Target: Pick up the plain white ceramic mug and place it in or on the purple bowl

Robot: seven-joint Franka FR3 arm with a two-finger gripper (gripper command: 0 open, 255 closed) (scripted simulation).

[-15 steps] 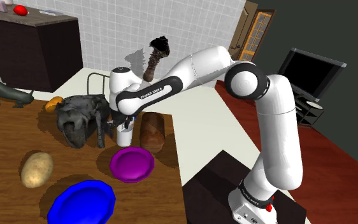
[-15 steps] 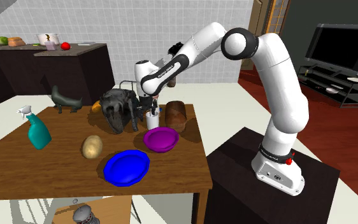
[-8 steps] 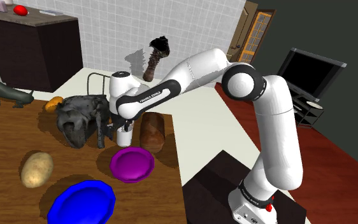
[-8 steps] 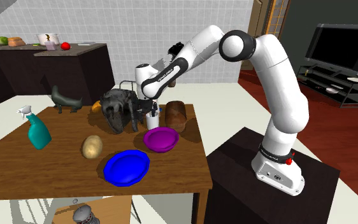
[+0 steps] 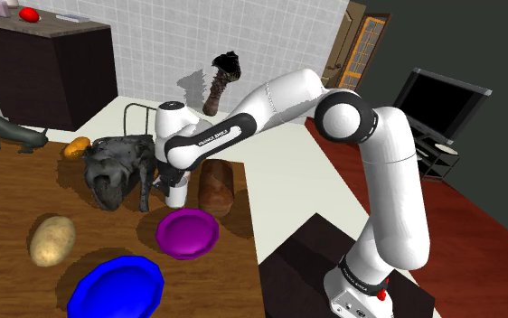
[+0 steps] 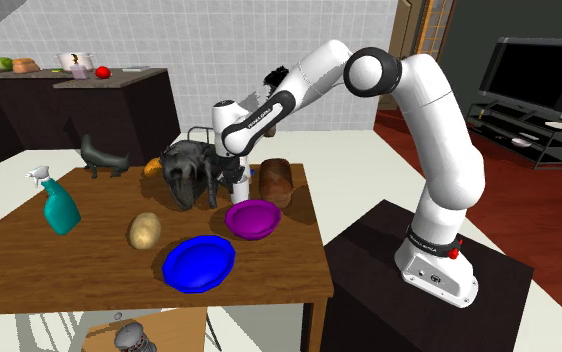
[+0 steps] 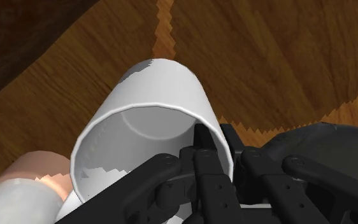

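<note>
The white mug (image 5: pixel 179 193) stands upright on the wooden table (image 5: pixel 8 208), just behind the purple bowl (image 5: pixel 187 232) and between a dark animal figure and a brown loaf. My gripper (image 5: pixel 174 180) reaches down into it from above. In the wrist view the gripper (image 7: pixel 214 144) is shut on the mug (image 7: pixel 152 95): one finger is inside the rim, the other outside the wall. In the second exterior view the mug (image 6: pixel 240 190) peeks out below the gripper (image 6: pixel 238 180), with the purple bowl (image 6: pixel 252 218) in front of it.
A dark animal figure (image 5: pixel 115 168) crowds the mug on the shoulder view's left and a brown loaf (image 5: pixel 215 187) on its right. A blue bowl (image 5: pixel 117 287) and a potato (image 5: pixel 51 239) lie nearer the front. A teal spray bottle (image 6: pixel 59 205) stands far off.
The hand has come down a little over the mug, and its fingers, apart before, have closed on the mug's rim. The mug itself has not moved.
</note>
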